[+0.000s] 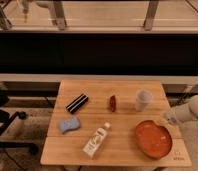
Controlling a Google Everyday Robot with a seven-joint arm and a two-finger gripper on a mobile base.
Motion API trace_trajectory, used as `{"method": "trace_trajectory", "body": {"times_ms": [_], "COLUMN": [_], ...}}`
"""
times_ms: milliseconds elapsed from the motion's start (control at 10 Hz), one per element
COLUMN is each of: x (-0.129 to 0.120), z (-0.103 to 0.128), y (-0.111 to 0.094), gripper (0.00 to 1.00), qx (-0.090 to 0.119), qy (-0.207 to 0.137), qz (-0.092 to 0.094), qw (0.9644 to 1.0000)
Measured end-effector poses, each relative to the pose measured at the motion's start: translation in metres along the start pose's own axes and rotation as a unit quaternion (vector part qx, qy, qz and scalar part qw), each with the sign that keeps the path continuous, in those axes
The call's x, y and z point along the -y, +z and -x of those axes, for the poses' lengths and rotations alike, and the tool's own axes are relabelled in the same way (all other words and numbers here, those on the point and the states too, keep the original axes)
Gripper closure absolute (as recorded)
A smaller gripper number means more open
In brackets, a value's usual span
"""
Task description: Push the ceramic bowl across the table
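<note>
The ceramic bowl is orange and shallow. It sits at the front right of the wooden table. My white arm comes in from the right edge. Its gripper is just above the table's right edge, to the upper right of the bowl and close to its rim. I cannot tell whether it touches the bowl.
A white cup stands behind the bowl. A small red-brown object lies mid-table. A black bar, a blue sponge and a white bottle lie to the left. An office chair stands at left.
</note>
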Motion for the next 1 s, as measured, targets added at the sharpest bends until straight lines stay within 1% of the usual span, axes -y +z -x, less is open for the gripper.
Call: {"method": "trace_trajectory", "body": {"times_ms": [200,300,400,500,600,700,800,900,1000], "x": [0.000,0.004,0.005,0.002,-0.002,-0.006,-0.006,-0.004,-0.003], "z": [0.000,-0.001,-0.002,-0.001,0.000,0.000,-0.001,0.001,0.003], "y": [0.002,0.001,-0.001,-0.001,0.002,0.005,0.004,0.005,0.005], "gripper": [0.61,0.52,0.48,0.49,0.56,0.65,0.76,0.81,0.82], "qx": [0.004,0.005,0.005,0.005,0.007,0.008,0.011,0.014,0.014], "qy": [0.003,0.002,0.001,0.002,0.003,0.005,0.009,0.010,0.009], "qz": [-0.001,-0.001,0.001,0.003,0.003,0.003,0.002,0.002,0.004], "qw": [1.0000,1.0000,1.0000,1.0000,1.0000,0.9999,0.9999,0.9999,0.9998]}}
